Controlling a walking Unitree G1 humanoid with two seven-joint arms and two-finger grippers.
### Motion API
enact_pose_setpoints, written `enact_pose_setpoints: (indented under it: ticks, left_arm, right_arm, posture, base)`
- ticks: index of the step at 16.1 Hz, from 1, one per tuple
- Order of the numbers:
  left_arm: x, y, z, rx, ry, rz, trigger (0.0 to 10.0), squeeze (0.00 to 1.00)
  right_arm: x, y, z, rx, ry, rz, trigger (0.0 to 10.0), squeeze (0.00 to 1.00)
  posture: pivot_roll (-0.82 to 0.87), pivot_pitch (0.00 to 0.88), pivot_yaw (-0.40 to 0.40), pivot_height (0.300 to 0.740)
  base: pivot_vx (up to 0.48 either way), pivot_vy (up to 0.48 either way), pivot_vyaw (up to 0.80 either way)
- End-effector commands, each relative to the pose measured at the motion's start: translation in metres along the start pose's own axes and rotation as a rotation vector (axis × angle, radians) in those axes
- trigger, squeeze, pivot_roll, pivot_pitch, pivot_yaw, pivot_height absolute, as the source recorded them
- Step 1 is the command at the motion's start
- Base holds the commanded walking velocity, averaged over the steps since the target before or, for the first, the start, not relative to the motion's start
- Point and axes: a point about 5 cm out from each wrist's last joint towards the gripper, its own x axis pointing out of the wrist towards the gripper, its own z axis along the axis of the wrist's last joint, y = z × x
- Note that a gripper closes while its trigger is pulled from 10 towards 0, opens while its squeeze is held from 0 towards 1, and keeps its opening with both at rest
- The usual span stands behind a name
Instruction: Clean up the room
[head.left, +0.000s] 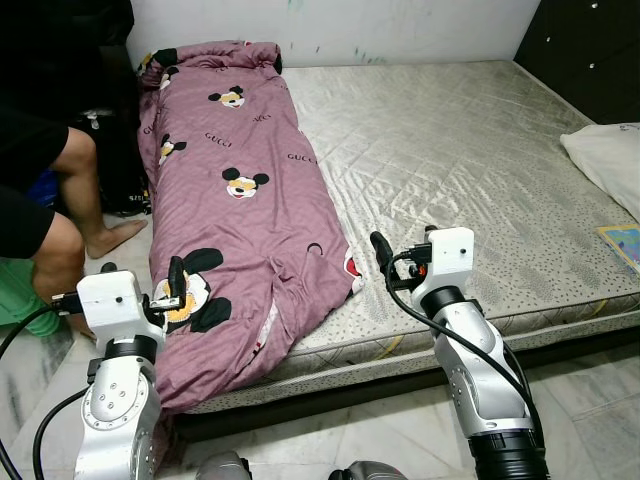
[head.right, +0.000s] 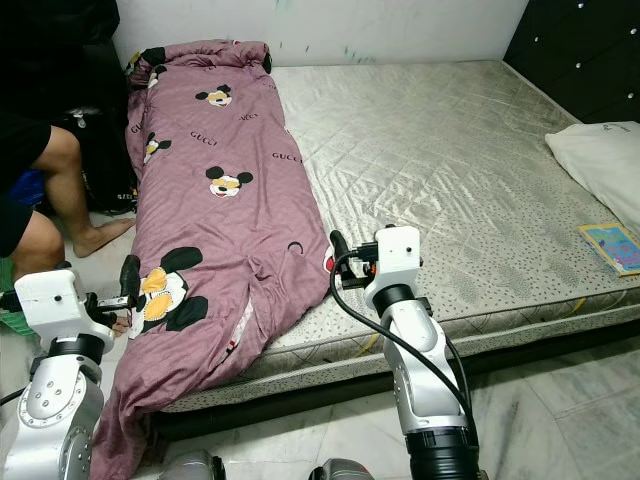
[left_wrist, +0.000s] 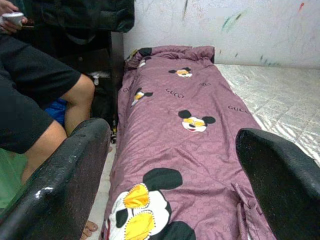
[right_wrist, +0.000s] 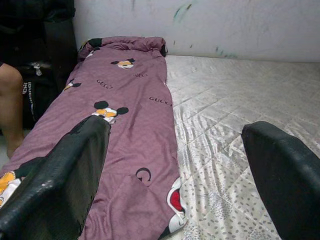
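A mauve blanket (head.left: 240, 200) printed with cartoon mice lies folded lengthwise along the left side of the bare grey mattress (head.left: 460, 160). Its near end hangs over the mattress's front edge. My left gripper (head.left: 176, 275) is at that near left end, just above the fabric, open; the left wrist view has the blanket (left_wrist: 180, 140) between the wide-apart fingers (left_wrist: 65, 170). My right gripper (head.left: 381, 250) hovers low by the blanket's near right edge, open, with blanket edge and mattress (right_wrist: 225, 130) between its fingers (right_wrist: 65, 170).
A person (head.left: 55, 190) sits left of the bed, bare foot (head.left: 112, 237) near the blanket. A black bag (head.left: 115, 150) stands behind. A white pillow (head.left: 612, 160) and a colourful book (head.left: 623, 244) lie at the mattress's right. The bed's dark headboard (head.left: 590, 50) stands far right.
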Motion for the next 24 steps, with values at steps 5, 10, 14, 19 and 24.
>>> enact_pose_setpoints:
  ticks: [5,10,14,19,24]
  left_arm:
    - [0.0016,-0.0026,-0.0020,-0.002,0.015,-0.006,10.0,0.00]
    - [0.0016,-0.0026,-0.0020,-0.002,0.015,-0.006,10.0,0.00]
    - [0.0016,-0.0026,-0.0020,-0.002,0.015,-0.006,10.0,0.00]
    - [0.0028,-0.0022,-0.0027,-0.006,0.020,0.010,10.0,0.00]
    - [0.0037,0.0000,-0.0088,-0.018,0.054,0.042,10.0,0.00]
  right_arm:
    - [0.0008,0.0004,0.0013,-0.010,-0.006,0.016,10.0,0.00]
    - [0.0008,0.0004,0.0013,-0.010,-0.006,0.016,10.0,0.00]
    - [0.0008,0.0004,0.0013,-0.010,-0.006,0.016,10.0,0.00]
    - [0.0022,0.0023,0.0018,-0.013,-0.009,0.042,10.0,0.00]
    - [0.0043,0.0069,-0.0028,-0.010,0.015,0.091,10.0,0.00]
  posture:
    - [-0.03,0.000,-0.053,0.740]
    - [-0.03,0.000,-0.053,0.740]
    - [-0.03,0.000,-0.053,0.740]
    - [-0.02,0.000,-0.065,0.740]
    - [-0.01,0.000,-0.067,0.740]
  base:
    - [0.000,0.000,0.00]
    - [0.000,0.000,0.00]
    - [0.000,0.000,0.00]
    - [0.000,0.000,0.00]
    - [0.000,0.000,0.00]
